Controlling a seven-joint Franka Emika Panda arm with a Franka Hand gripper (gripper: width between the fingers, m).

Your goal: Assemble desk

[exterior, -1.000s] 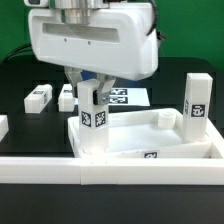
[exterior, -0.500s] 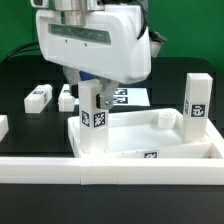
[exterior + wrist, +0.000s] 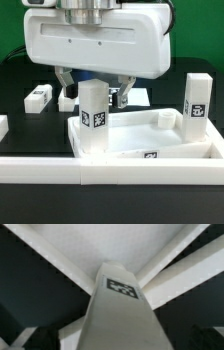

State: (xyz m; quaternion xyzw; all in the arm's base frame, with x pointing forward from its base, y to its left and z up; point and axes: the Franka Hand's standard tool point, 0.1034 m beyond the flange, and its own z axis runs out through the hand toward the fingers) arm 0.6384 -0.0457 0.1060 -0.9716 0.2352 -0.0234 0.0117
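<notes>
The white tray-like tabletop (image 3: 150, 135) lies rim-up behind the front rail. One white tagged leg (image 3: 92, 108) stands upright in its corner socket at the exterior view's left. A second leg (image 3: 197, 102) stands upright at the right corner. My gripper (image 3: 95, 92) hangs over the left leg, its two fingers (image 3: 64, 80) spread to either side with gaps, so it is open. In the wrist view the leg (image 3: 122, 308) with its tag fills the middle, and the tabletop rim (image 3: 60, 258) runs off behind it.
Two loose legs (image 3: 38, 97) (image 3: 67, 98) lie on the black table at the back left. Another white part (image 3: 3, 125) shows at the left edge. The marker board (image 3: 137, 97) lies behind the tabletop. A long white rail (image 3: 110, 172) crosses the front.
The hand has turned square to the exterior camera and its fingers have spread away from the left leg, which stays standing in its socket.
</notes>
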